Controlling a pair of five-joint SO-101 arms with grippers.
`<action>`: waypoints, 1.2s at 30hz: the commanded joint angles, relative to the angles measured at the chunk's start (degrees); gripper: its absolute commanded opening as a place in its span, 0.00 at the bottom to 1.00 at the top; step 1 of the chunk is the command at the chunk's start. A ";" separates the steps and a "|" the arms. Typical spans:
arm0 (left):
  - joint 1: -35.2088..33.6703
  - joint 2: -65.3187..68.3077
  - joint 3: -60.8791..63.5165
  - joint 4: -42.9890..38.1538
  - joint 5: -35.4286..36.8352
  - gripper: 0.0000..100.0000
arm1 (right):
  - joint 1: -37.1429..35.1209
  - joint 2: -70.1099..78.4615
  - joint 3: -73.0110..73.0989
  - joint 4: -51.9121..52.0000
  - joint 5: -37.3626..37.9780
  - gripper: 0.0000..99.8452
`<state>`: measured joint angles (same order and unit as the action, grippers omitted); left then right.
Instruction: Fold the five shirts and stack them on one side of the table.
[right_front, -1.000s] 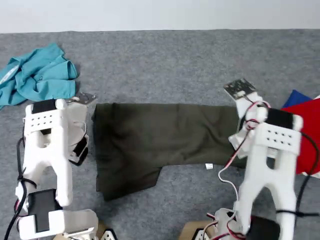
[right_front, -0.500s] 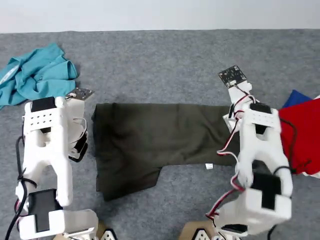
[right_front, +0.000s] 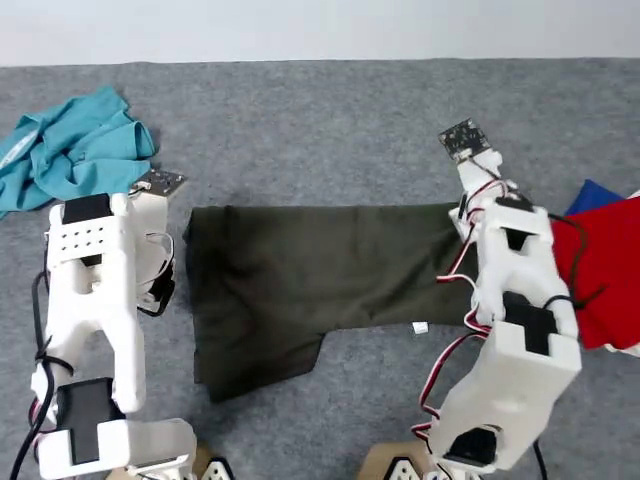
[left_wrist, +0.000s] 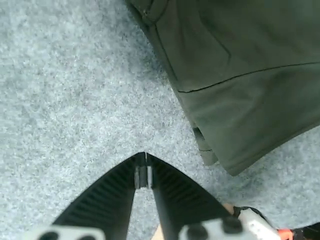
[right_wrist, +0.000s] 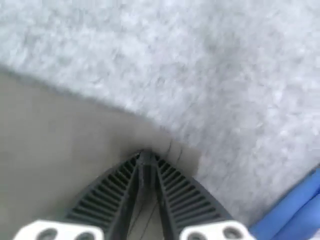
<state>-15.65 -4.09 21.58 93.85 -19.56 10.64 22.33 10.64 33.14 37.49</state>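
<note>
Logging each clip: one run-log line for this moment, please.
left tool: shut, beside olive shirt | right tool: shut, at its edge | teal shirt: crumpled

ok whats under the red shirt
A corner of blue cloth pokes out from under the red shirt at its far edge. Some white cloth shows from under it too; the rest is covered by the red fabric.

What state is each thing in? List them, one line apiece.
olive shirt: spread flat, folding unfinished.
teal shirt: crumpled, unfolded.
red shirt: partly in view; fold cannot be told.
blue shirt: mostly hidden by the red shirt.
left gripper: shut, over bare table beside the olive shirt.
right gripper: shut, tips at the olive shirt's edge.
</note>
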 joint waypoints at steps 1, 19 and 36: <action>0.18 -1.85 -1.45 -0.79 0.44 0.00 | 0.84 -4.26 -4.04 6.20 0.70 0.01; -1.58 -2.46 -3.12 -0.53 7.56 0.00 | -9.01 -19.56 -3.87 42.33 2.64 0.01; -33.58 -5.98 -9.54 -5.01 10.90 0.00 | -36.88 -22.46 1.23 54.55 5.71 0.01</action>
<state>-45.45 -7.34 13.76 90.86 -8.84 -21.36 3.34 10.55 88.35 42.68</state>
